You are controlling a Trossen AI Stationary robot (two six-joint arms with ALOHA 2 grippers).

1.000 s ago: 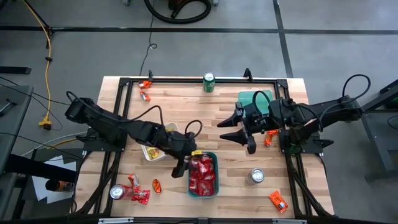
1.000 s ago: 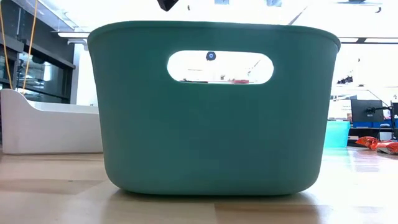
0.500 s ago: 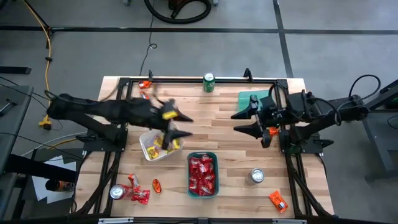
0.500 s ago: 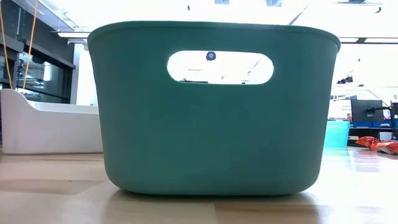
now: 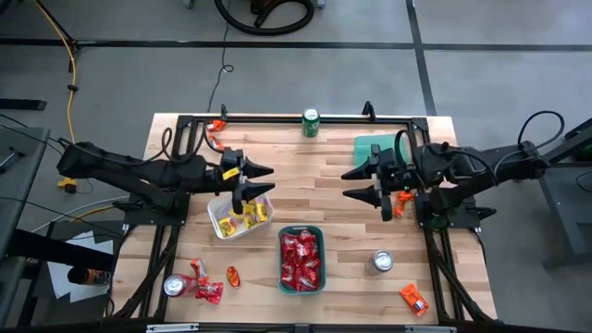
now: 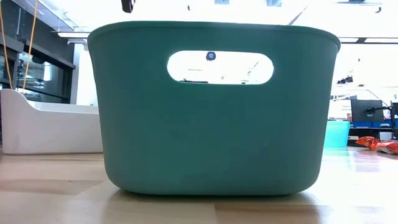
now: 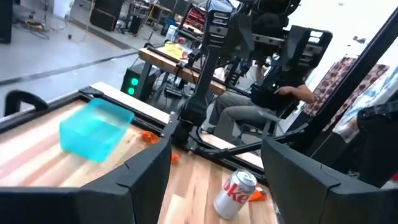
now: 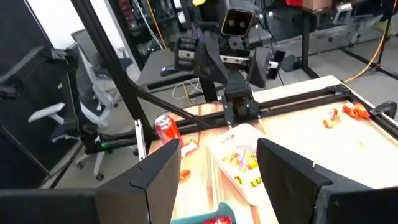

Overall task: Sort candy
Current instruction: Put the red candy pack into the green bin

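Currently both hands stand wide and empty: left hand (image 5: pixel 254 180) above the white tray (image 5: pixel 222 225) of yellow candy (image 5: pixel 252 215), right hand (image 5: pixel 363 182) mid-bench. Loose red packets (image 5: pixel 205 289) lie near a can (image 5: pixel 173 285); a careless reach could knock it over.

Bare wood between grippers; green tray (image 5: pixel 302 259) and silver can (image 5: pixel 379 263) below.

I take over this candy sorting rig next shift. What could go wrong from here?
The open left gripper hangs over the white plastic tray of yellow candy; dropping low, it might tip the tray. Red wrapped packets lie beside the red drink can at the table's near edge; a grab there may topple it.
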